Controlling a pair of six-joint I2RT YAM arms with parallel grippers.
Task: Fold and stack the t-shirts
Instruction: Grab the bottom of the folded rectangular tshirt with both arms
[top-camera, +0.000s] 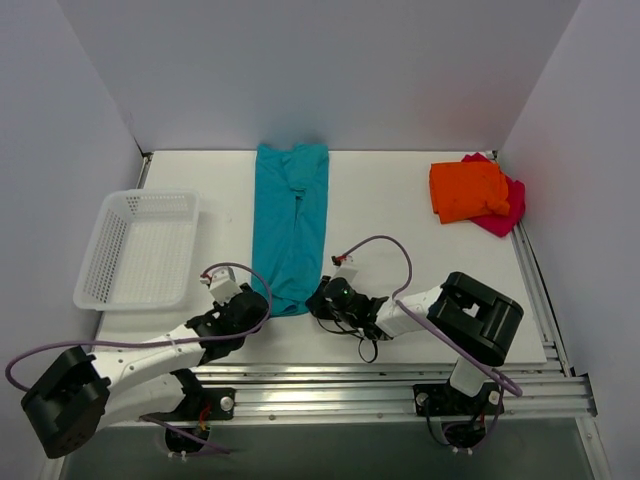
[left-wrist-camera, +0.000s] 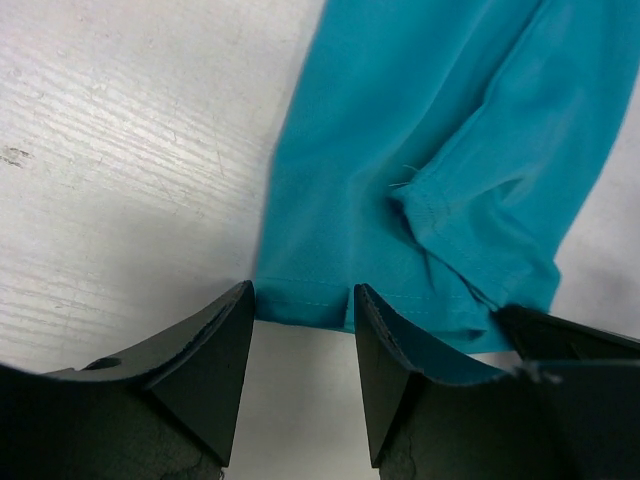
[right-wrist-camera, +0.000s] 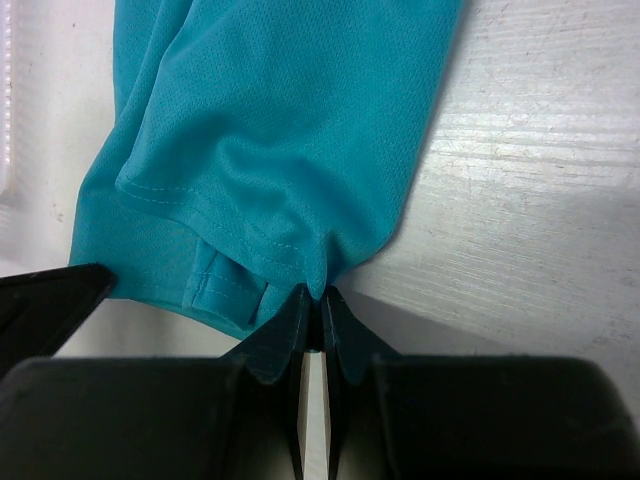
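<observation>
The teal-blue t-shirt (top-camera: 291, 226) lies folded into a long strip down the middle of the table, hem toward me. My right gripper (top-camera: 325, 296) is shut on the hem's right corner (right-wrist-camera: 318, 278). My left gripper (top-camera: 255, 303) is open at the hem's left corner, its fingers (left-wrist-camera: 215, 350) straddling the hem edge (left-wrist-camera: 300, 305) without holding it. The orange t-shirt (top-camera: 466, 190) lies folded on top of the magenta-pink t-shirt (top-camera: 507, 209) at the back right.
A white mesh basket (top-camera: 140, 247) stands on the left side of the table. White walls close the table at the back and both sides. A metal rail (top-camera: 400, 385) runs along the near edge.
</observation>
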